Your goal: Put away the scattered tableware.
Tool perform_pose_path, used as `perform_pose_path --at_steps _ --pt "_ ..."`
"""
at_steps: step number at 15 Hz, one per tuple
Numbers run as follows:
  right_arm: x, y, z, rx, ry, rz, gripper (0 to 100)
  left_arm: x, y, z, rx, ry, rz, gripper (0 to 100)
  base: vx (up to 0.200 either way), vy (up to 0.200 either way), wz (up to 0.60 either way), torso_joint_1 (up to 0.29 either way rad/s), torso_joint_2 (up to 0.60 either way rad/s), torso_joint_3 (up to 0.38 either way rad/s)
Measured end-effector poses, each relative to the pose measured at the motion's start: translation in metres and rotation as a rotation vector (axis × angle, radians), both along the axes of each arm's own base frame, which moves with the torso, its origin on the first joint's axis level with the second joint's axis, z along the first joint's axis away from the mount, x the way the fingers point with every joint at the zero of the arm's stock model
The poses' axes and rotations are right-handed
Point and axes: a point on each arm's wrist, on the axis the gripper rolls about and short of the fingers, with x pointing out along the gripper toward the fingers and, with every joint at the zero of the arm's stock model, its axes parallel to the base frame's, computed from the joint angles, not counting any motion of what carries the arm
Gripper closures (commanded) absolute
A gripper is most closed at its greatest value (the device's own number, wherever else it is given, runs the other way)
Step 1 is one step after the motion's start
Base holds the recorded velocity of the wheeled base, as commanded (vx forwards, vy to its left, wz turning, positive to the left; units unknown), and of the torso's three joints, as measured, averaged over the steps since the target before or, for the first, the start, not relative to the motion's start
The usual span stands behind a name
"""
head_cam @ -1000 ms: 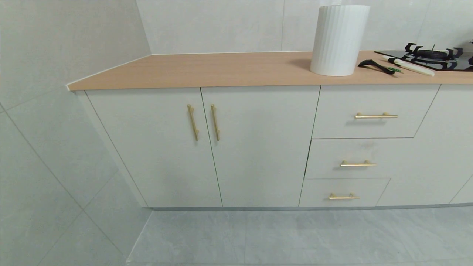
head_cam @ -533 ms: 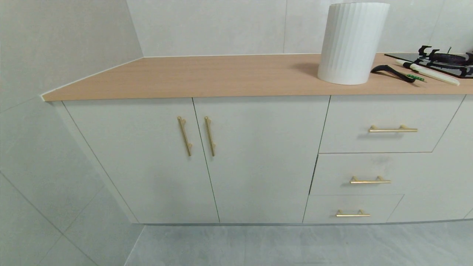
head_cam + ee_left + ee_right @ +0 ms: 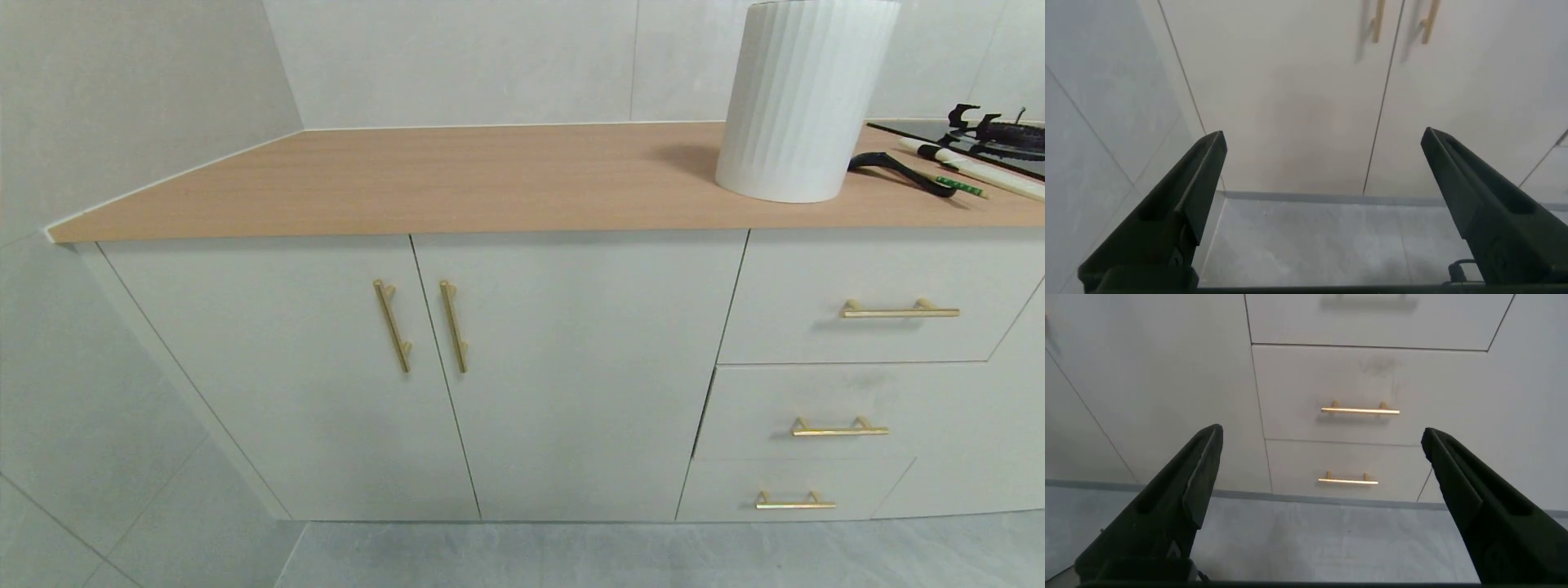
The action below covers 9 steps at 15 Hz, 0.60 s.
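Observation:
On the wooden countertop point(image 3: 457, 175) stands a tall white ribbed holder point(image 3: 804, 98). Right of it lie a black curved utensil point(image 3: 898, 171), a green-patterned chopstick point(image 3: 959, 186) and a white-bladed knife point(image 3: 992, 171). My left gripper point(image 3: 1323, 143) hangs low in front of the double cabinet doors point(image 3: 1388, 98), open, nothing between its fingers. My right gripper point(image 3: 1323, 441) is low in front of the drawers point(image 3: 1372, 392), also open and empty.
A black stove burner point(image 3: 996, 131) sits at the counter's far right. Below are two cabinet doors with gold handles point(image 3: 424, 327) and three drawers with gold handles point(image 3: 898, 310). A tiled wall point(image 3: 122, 122) closes the left side; grey floor point(image 3: 653, 555) lies below.
The head view has shifted: the cabinet and counter look nearer and sit lower in the picture. The objects on the counter have not moved.

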Motion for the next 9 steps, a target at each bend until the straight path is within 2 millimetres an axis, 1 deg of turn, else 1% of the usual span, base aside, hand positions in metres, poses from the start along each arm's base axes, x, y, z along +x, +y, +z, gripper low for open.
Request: perform_pose_path --at_steps 4,9 --pt "0.0 0.0 0.0 0.0 0.0 0.0 0 0.0 0.0 0.0 0.0 0.0 0.0 0 0.0 0.0 0.0 0.0 0.0 0.0" --pt "0.0 0.0 0.0 0.0 0.0 -0.001 0 0.0 0.0 -0.0002 0.001 0.0 0.0 0 0.0 -0.2 0.0 0.003 0.0 0.001"
